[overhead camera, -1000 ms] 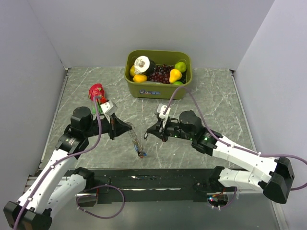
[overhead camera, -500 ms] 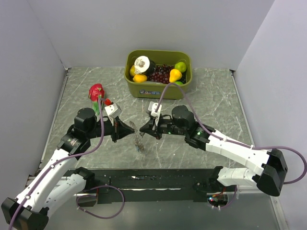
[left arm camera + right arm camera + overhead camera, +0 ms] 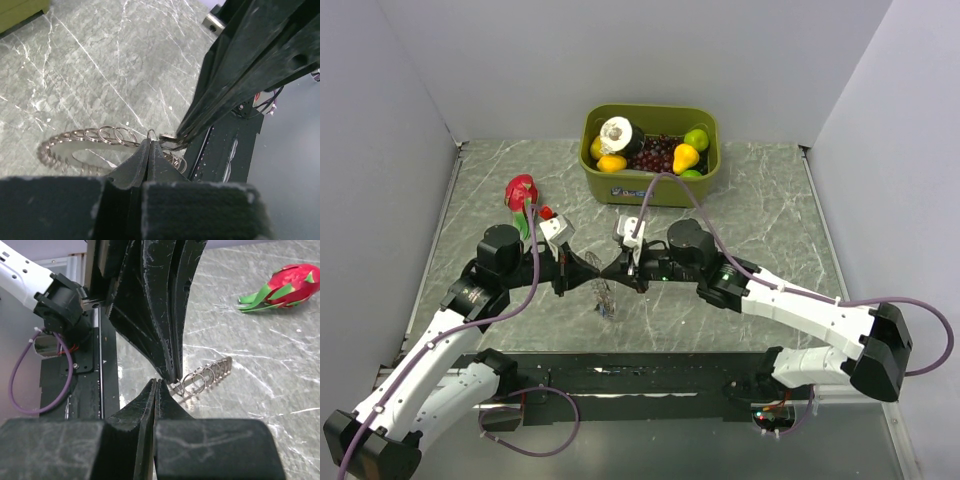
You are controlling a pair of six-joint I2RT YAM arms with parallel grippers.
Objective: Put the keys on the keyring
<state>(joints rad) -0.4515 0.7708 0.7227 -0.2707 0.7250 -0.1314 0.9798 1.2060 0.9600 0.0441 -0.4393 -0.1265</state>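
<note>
Tool state: left gripper (image 3: 150, 145) is closed, its black fingers pinched on the rim of the thin grey metal keyring with a coiled, chain-like edge (image 3: 85, 136). Right gripper (image 3: 156, 385) is also closed, with its tip almost against the left one. Something silvery sits at its point. Cannot tell whether that is a key shaft or one coil of the ring.

Position: both tips meet above the grey marbled table (image 3: 770, 230), a little left of centre and nearer its near edge than its far one. The keyring hangs down from the pinch, and whether its low end touches the table is unclear. A small dark cluster with a hint of blue at that low end (image 3: 607, 310) I take for the silvery keys with coloured plastic heads. It is too small to count or sort.

Further out: red dragon fruit with green scales (image 3: 521, 190) lies toward the table's left edge, and an olive-green plastic bin of fruit (image 3: 650, 190) stands at the far edge. Both are well apart from the work.

Risks, as judged:
- The hold is a fingertip pinch on thin wire. Any sideways tug from the right arm could pull the ring out and drop it on the table.
- The tips are so close that a small misalignment would knock finger against finger and jar the ring.
- The hanging ring is free to swing, so the gap in the coil may turn away from the incoming key.
- If the right tip holds a coil rather than a key, spreading the arms could twist the ring.
- Each wrist view is partly blocked by the other arm's fingers.
</note>
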